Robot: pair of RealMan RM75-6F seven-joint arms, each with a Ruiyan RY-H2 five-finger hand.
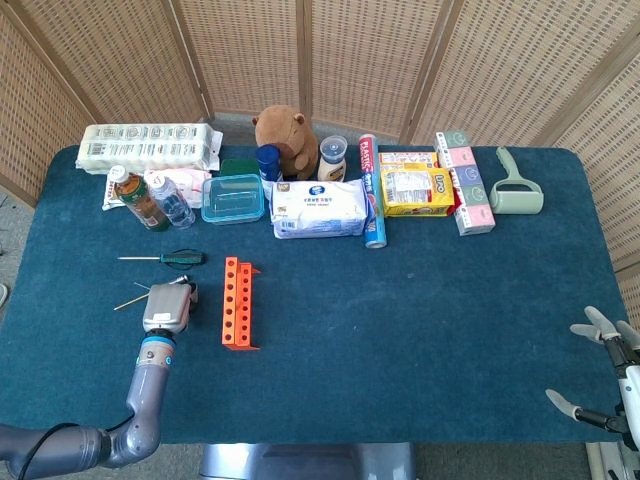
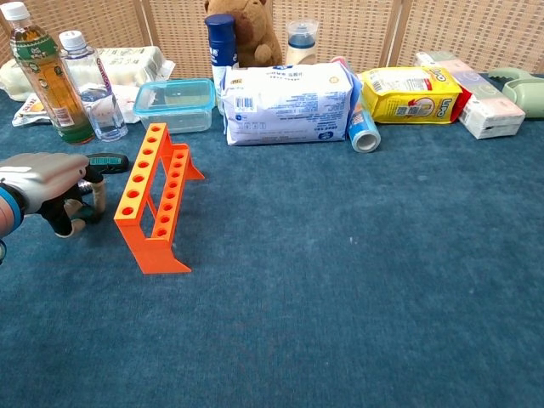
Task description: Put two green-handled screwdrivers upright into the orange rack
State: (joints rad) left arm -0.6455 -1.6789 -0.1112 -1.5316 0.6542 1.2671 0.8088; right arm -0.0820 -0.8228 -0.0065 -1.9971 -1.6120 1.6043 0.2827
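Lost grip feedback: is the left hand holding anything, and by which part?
The left hand is closed over a green-handled screwdriver, apparently on its hidden handle; the shaft sticks out.

Left hand (image 1: 167, 306) with a shiny silver back, black and pale fingers under it, a bright blue ring at the wrist behind it, then a smooth grey arm, right hand (image 1: 608, 340) with pale white-grey fingers

A table (image 1: 420, 330) with rounded corners, covered in dark blue carpet-like cloth, fills most of the head view. Behind its far edge stands a folding screen (image 1: 330, 50) of woven tan wicker panels in brown wooden frames, angled around both far corners. Grey floor (image 1: 12, 215) shows past the left edge. The light is even and soft.
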